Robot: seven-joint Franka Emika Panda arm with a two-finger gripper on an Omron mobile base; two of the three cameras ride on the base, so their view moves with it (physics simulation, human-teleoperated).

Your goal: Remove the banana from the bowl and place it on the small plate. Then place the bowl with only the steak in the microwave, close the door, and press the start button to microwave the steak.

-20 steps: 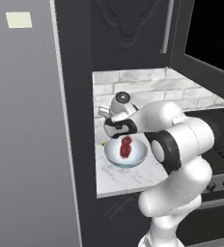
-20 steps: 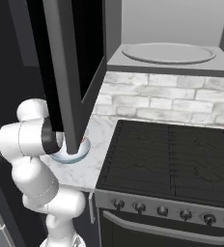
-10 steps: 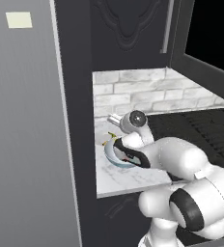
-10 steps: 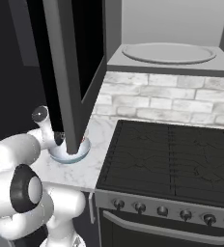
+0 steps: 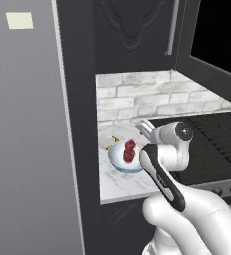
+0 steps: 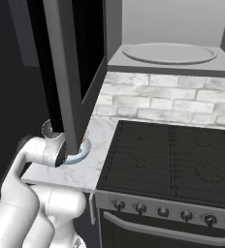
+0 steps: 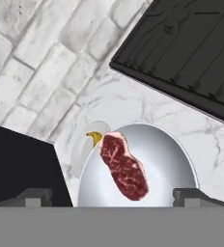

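The bowl point(image 7: 152, 164) sits on the marble counter with the dark red steak point(image 7: 124, 168) inside; both also show in the left base view, the bowl point(image 5: 121, 160) and the steak point(image 5: 130, 151). Just behind the bowl, the banana point(image 7: 94, 138) lies on the small plate point(image 7: 83, 152), seen again as a yellow tip point(image 5: 113, 143). My gripper point(image 7: 114, 195) hovers above the bowl's near side, fingers wide apart and holding nothing; its white hand point(image 5: 146, 128) is to the right of the bowl. The microwave point(image 6: 170, 29) stands open with its door point(image 6: 61, 63) swung out, hiding most of the bowl point(image 6: 81, 153).
A black stove point(image 6: 175, 157) fills the counter right of the bowl. The grey turntable point(image 6: 168, 53) lies in the microwave cavity. A brick backsplash point(image 5: 147, 94) runs behind the counter, and a tall grey cabinet side point(image 5: 23, 139) closes the left.
The hand has shifted to the right from over the bowl and the arm's elbow has swung low in front. The jaws stay open. Bowl, steak and banana have not moved.
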